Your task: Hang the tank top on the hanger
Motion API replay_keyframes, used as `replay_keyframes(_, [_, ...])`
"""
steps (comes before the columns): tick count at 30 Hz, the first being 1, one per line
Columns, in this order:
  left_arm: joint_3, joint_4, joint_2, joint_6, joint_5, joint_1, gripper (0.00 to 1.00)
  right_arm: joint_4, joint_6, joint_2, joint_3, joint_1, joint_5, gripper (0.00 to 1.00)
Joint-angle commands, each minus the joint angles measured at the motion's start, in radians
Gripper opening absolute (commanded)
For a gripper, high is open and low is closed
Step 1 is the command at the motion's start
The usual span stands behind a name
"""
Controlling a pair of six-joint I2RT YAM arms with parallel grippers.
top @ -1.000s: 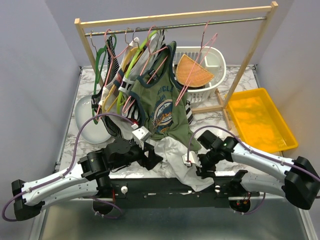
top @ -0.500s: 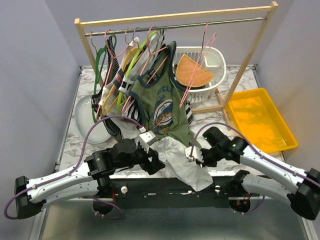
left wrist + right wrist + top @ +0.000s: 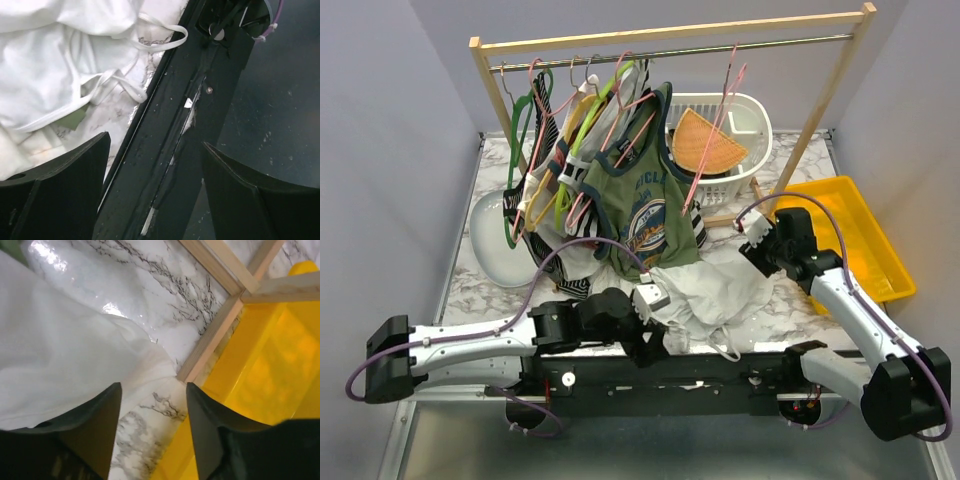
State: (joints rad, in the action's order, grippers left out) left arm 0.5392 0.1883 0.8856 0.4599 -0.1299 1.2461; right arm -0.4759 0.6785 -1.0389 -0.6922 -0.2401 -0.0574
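We see the left gripper (image 3: 155, 145) spread wide and holding nothing, over the black front rail (image 3: 172, 95), just beside the tank top (image 3: 715, 295). The right gripper (image 3: 152, 390) has its jaws apart and empty, above the top's far edge near the yellow tray (image 3: 260, 365). The tank top lies crumpled on the marble table (image 3: 790, 310). The pink hanger (image 3: 726, 95) hangs on the rack rail.

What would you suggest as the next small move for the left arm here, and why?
Probably ease the left gripper over the tank top toward its strap: the fingers are open and empty, hanging over the table edge, and the strap loops lie just beside them.
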Motion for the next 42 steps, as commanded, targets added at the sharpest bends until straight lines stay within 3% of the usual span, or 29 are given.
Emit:
replay_keyframes(1, [0.054, -0.119, 0.113, 0.002, 0.122, 0.116, 0.83, 0.089, -0.12, 0.065, 0.01, 0.005, 0.033, 0.71])
replay_keyframes(3, [0.059, -0.148, 0.182, 0.028, 0.2, 0.162, 0.83, 0.035, -0.112, 0.124, 0.002, 0.005, -0.04, 0.72])
replay_keyframes(4, [0.059, -0.179, 0.205, 0.039, 0.219, 0.174, 0.83, -0.001, -0.094, 0.187, -0.003, 0.005, -0.155, 0.77])
replay_keyframes(6, [0.064, -0.209, 0.268, 0.088, 0.296, 0.194, 0.82, -0.111, -0.01, 0.241, -0.009, 0.005, -0.296, 0.77])
replay_keyframes(10, [0.079, -0.248, 0.345, 0.193, 0.416, 0.211, 0.77, -0.334, 0.206, 0.336, 0.023, 0.007, -0.756, 0.77])
replay_keyframes(13, [0.071, -0.277, 0.369, 0.296, 0.522, 0.211, 0.75, -0.434, 0.326, 0.34, 0.046, 0.007, -0.873, 0.77])
replay_keyframes(20, [0.064, -0.267, 0.392, 0.6, 0.705, 0.211, 0.67, -0.406, 0.265, 0.261, 0.031, 0.007, -0.887, 0.71])
replay_keyframes(22, [0.08, -0.192, 0.418, 0.692, 0.736, 0.211, 0.64, -0.371, 0.239, 0.267, 0.034, 0.005, -0.884, 0.71])
replay_keyframes(23, [0.108, -0.15, 0.427, 0.785, 0.751, 0.211, 0.53, -0.36, 0.222, 0.272, 0.037, 0.005, -0.883, 0.71])
replay_keyframes(28, [0.194, 0.083, 0.483, 0.988, 0.809, 0.211, 0.41, -0.314, 0.197, 0.3, 0.062, 0.005, -0.851, 0.71])
replay_keyframes(33, [0.263, 0.244, 0.498, 1.179, 0.842, 0.219, 0.46, -0.302, 0.184, 0.292, 0.065, 0.007, -0.837, 0.71])
replay_keyframes(42, [0.32, 0.341, 0.598, 1.284, 0.822, 0.223, 0.49, -0.291, 0.17, 0.286, 0.066, 0.007, -0.825, 0.71])
